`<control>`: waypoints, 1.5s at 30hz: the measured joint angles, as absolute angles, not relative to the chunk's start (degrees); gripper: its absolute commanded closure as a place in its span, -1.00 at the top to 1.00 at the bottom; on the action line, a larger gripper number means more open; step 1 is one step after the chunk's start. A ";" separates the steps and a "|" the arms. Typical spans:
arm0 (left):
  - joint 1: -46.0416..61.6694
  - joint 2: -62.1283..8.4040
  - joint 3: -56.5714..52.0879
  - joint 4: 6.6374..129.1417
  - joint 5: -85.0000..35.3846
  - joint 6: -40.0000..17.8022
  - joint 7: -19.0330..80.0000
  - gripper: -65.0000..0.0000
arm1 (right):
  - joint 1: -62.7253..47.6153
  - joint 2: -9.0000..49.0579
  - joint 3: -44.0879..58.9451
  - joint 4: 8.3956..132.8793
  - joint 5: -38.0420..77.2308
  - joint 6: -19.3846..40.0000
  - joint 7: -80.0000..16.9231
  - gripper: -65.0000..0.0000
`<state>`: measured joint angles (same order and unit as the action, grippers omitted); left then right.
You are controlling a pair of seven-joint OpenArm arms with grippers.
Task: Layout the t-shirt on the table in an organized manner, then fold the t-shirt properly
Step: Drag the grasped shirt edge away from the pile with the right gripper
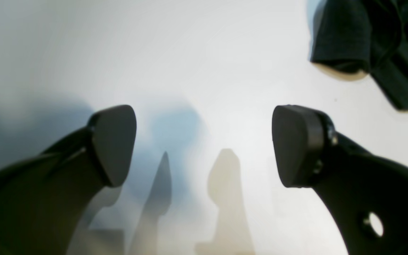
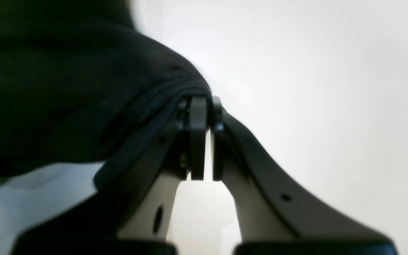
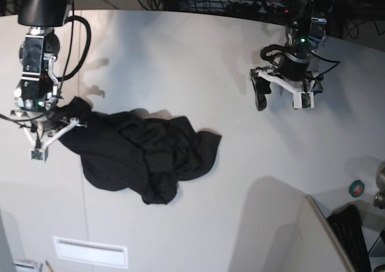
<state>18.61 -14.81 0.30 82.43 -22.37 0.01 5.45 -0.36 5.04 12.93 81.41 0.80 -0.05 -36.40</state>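
The t-shirt (image 3: pixel 144 154) lies crumpled in a dark heap on the table (image 3: pixel 180 55), toward the left edge as the base view shows it and about midway between the near and far edges. No print shows; folds overlap and the sleeves and hem cannot be told apart in the heap.

The right gripper (image 2: pixel 204 117) is pinched tight on an edge of the fabric at the heap's left end, the cloth draping off one side of the closed fingers (image 2: pixel 197 138). Which part of the shirt this edge is cannot be told.

The left gripper (image 1: pixel 204 141) hangs with its jaws spread wide above bare table, well apart from the shirt toward the far right; a corner of black fabric shows at the upper right of its wrist view.

The step in hand appears to be spreading the shirt out. To do it well, the right arm should probably keep its pinch firm and lift only enough to free the layers, while the left arm comes across to the heap and takes a matching edge, not a bunched fold. Pulling the two grips apart evenly, low over the table, should flatten the cloth; a grab through several layers would likely drag the tangle along.
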 measured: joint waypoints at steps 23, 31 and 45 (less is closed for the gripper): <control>19.86 -15.25 0.05 82.65 -22.37 0.12 5.82 0.72 | 10.52 1.37 -14.83 71.88 0.84 0.49 -40.16 0.34; 20.16 -15.25 0.08 82.74 -22.39 0.03 5.61 0.72 | 10.81 1.63 -14.74 70.57 0.40 0.47 -37.58 0.35; 19.94 -15.11 0.08 82.70 -22.37 0.03 5.50 0.72 | 5.21 2.46 -14.24 81.45 -0.10 0.34 -35.35 -1.00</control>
